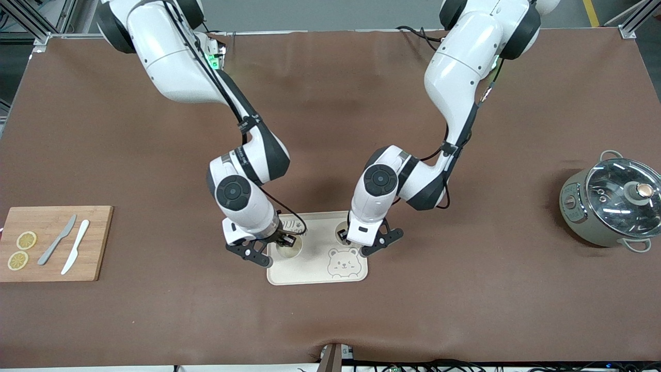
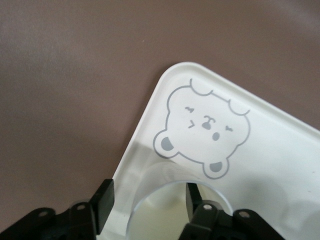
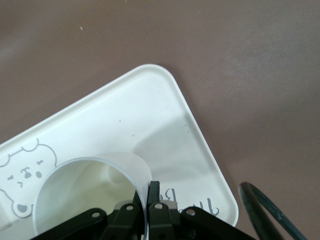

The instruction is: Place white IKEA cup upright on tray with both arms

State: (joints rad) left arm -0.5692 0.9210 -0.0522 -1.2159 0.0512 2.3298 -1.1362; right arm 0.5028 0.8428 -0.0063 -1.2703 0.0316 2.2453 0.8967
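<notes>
Two white cups are upright, one standing on and one held just above the cream tray (image 1: 310,271), which has a bear face printed on it. My right gripper (image 1: 285,241) is over the cup (image 1: 290,249) toward the right arm's end. In the right wrist view this gripper (image 3: 148,192) is shut on the wall of that cup (image 3: 85,185), one finger inside and one outside. My left gripper (image 1: 345,236) is over the second cup (image 1: 342,231). In the left wrist view it (image 2: 148,202) is open and straddles that cup's rim (image 2: 172,186), with both fingers apart from the wall.
A wooden cutting board (image 1: 51,243) with two lemon slices and two knives lies at the right arm's end of the table. At the left arm's end stands a grey pot with a glass lid (image 1: 612,204). A black cable (image 3: 265,210) hangs beside the tray's edge.
</notes>
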